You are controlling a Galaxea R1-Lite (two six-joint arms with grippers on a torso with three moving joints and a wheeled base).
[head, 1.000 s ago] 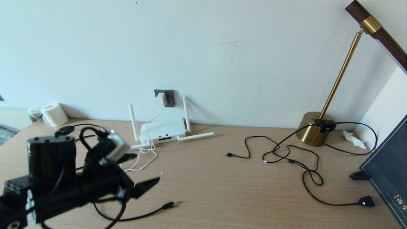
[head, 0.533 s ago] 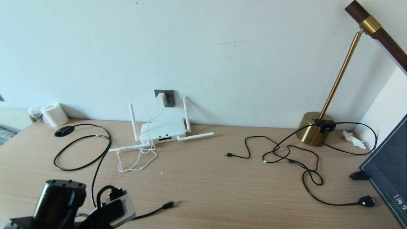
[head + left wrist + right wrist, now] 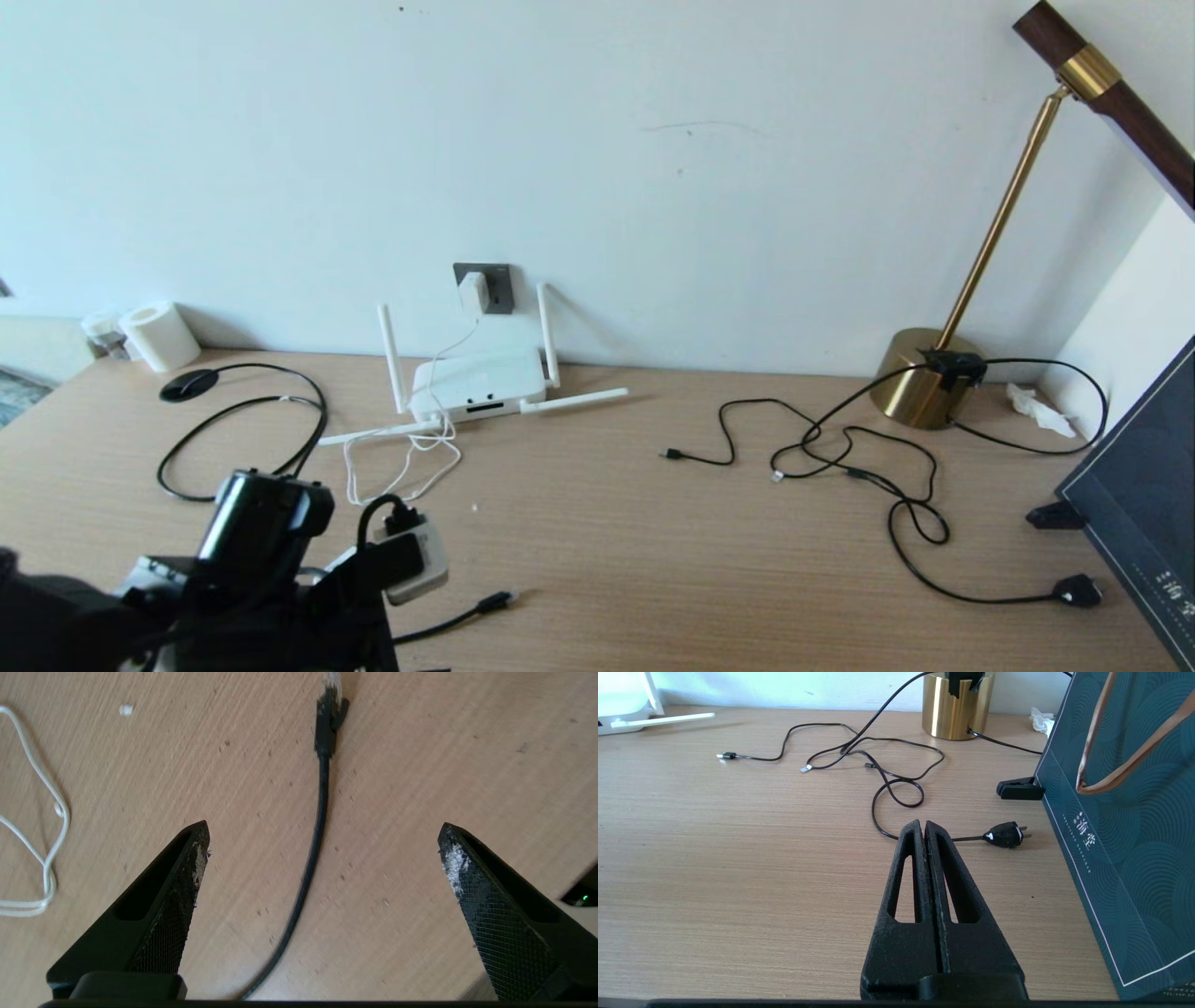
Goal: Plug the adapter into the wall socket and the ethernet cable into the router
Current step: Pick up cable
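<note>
Hovering low over the near left part of the wooden table (image 3: pixel 653 560), the left hand (image 3: pixel 322 844) has its 2 black fingers (image 3: pixel 177 891) spread wide and grips nothing. Between those fingers, on the table beneath, runs the ethernet cable (image 3: pixel 313 849); its small black plug with a clear tip (image 3: pixel 329 714) lies just ahead of the fingertips, untouched. In the head view that plug (image 3: pixel 495 600) rests on the table just beside the left arm, on its right, and the cable loops back to a flat black oval end (image 3: pixel 189 384) far beyond the hand.

Well ahead of the left hand, against the wall, sits the router (image 3: pixel 478 385), a flat white box with 4 slim antennas, its dark front slot facing the robot. Directly above and behind it, the adapter (image 3: pixel 473 292) sits plugged in on the wall socket (image 3: pixel 498 286), and its thin white cord (image 3: pixel 401 467) hangs down and coils on the table between the router and the left hand.

The right hand (image 3: pixel 924 828) rests parked low over the right side of the table, fingers pressed together and holding nothing. Beyond it lie thin black cables (image 3: pixel 878 765) and a brass lamp base (image 3: pixel 957 707); to its right stands a dark paper bag (image 3: pixel 1125 826).
</note>
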